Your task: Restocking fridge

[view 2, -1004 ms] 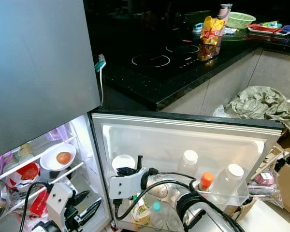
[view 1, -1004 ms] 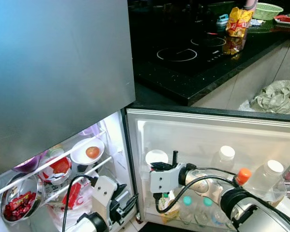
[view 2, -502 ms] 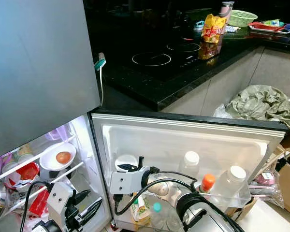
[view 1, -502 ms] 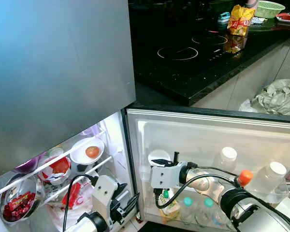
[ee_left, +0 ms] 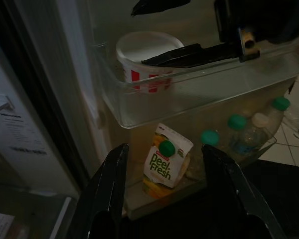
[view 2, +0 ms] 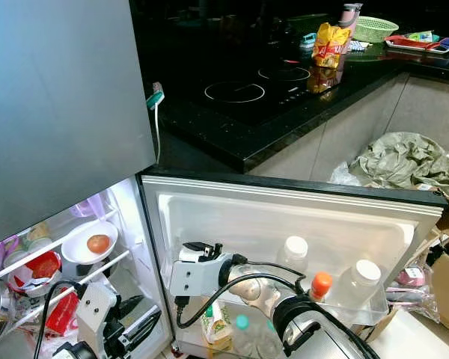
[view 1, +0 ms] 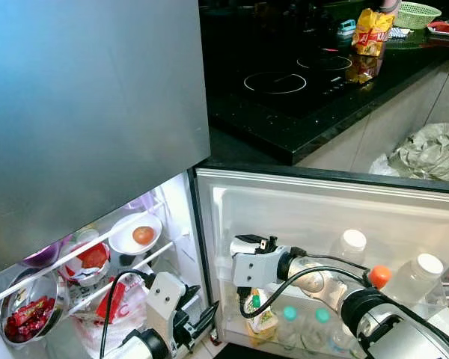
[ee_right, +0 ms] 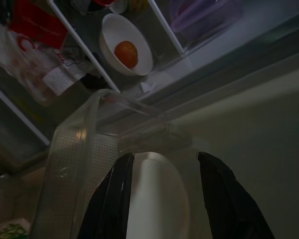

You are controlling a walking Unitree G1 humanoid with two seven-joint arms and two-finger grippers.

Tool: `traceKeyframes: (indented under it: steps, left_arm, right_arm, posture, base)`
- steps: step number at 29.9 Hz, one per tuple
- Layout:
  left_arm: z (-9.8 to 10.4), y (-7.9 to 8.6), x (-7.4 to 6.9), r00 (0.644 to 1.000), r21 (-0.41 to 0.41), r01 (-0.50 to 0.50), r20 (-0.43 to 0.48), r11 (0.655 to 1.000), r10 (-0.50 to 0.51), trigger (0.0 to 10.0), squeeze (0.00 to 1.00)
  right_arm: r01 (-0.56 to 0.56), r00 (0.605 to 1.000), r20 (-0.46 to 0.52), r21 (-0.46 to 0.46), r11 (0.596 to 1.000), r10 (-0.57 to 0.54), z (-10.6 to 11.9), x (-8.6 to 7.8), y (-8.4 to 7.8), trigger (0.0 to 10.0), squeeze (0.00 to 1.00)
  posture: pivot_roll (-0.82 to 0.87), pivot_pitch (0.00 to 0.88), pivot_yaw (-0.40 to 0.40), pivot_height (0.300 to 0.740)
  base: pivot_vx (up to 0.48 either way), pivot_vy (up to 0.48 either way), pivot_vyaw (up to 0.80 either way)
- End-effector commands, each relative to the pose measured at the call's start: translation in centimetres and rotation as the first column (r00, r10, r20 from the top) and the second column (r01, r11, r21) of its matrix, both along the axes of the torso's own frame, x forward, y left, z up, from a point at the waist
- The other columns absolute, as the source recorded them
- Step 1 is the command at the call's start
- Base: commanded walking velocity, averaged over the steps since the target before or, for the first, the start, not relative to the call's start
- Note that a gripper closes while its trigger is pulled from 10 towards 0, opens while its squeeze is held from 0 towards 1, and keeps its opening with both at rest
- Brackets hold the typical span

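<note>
Right gripper hung spread over the white tub in the fridge door's upper bin, while left wrist view showed left gripper, spread, near the juice pouch below.

We count 3 bottles in upper door bin: two white caps, one orange cap; 1 white tub; 1 juice pouch.

Right gripper raised over the white tub

The right gripper has risen a little from its lower pose, open fingers now straddling the white tub in the door shelf.
</note>
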State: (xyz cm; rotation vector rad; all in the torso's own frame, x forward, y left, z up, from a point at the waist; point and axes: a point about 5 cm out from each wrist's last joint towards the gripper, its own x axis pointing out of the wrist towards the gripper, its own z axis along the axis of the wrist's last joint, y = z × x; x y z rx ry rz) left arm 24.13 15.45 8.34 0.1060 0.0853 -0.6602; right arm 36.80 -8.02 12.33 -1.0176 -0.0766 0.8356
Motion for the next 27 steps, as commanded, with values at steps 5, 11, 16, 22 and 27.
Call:
traceKeyframes:
  steps: [5, 11, 16, 22, 27]
  left_arm:
    - [-0.3, 1.0, 0.0, 0.998, -0.004, -0.065, -0.011, 0.998, 0.065, 10.0, 0.00]
    - [-0.4, 1.4, 0.3, 0.995, -0.017, -0.096, -0.011, 0.995, 0.096, 10.0, 0.00]
    - [-0.7, 1.4, 0.5, 0.994, -0.024, -0.104, -0.018, 0.994, 0.104, 10.0, 0.00]
    - [-4.7, 2.0, 0.6, 0.956, 0.145, -0.191, -0.198, 0.971, 0.218, 10.0, 0.00]
    - [-8.9, 2.7, 0.3, 0.849, 0.322, -0.282, -0.355, 0.904, 0.391, 10.0, 0.00]
  right_arm:
    - [0.085, 0.899, -0.420, 0.446, 0.891, 0.125, 0.6, -0.2, -0.4, 10.0, 0.00]
    - [-0.025, 0.816, -0.425, 0.652, 0.758, 0.392, 3.5, -1.2, -0.8, 10.0, 0.00]
    - [-0.112, 0.723, -0.405, 0.731, 0.673, 0.560, 5.1, -3.8, -1.8, 10.0, 0.00]
    - [-0.053, 0.531, -0.611, 0.668, 0.743, 0.587, 0.6, -7.7, -4.2, 10.0, 0.00]
    - [0.530, 0.525, -0.849, 0.381, 0.758, 0.059, -8.9, -7.4, -8.3, 10.0, 0.00]
  posture:
    - [-0.01, 0.130, 0.017, 0.740]
    - [-0.01, 0.129, 0.022, 0.740]
    - [-0.02, 0.125, 0.018, 0.740]
    - [-0.03, 0.107, 0.014, 0.740]
    - [-0.04, 0.106, 0.008, 0.740]
  base:
    - [0.000, 0.000, 0.00]
    - [0.000, 0.000, 0.00]
    - [0.000, 0.000, 0.00]
    - [0.000, 0.000, 0.00]
    - [0.000, 0.000, 0.00]
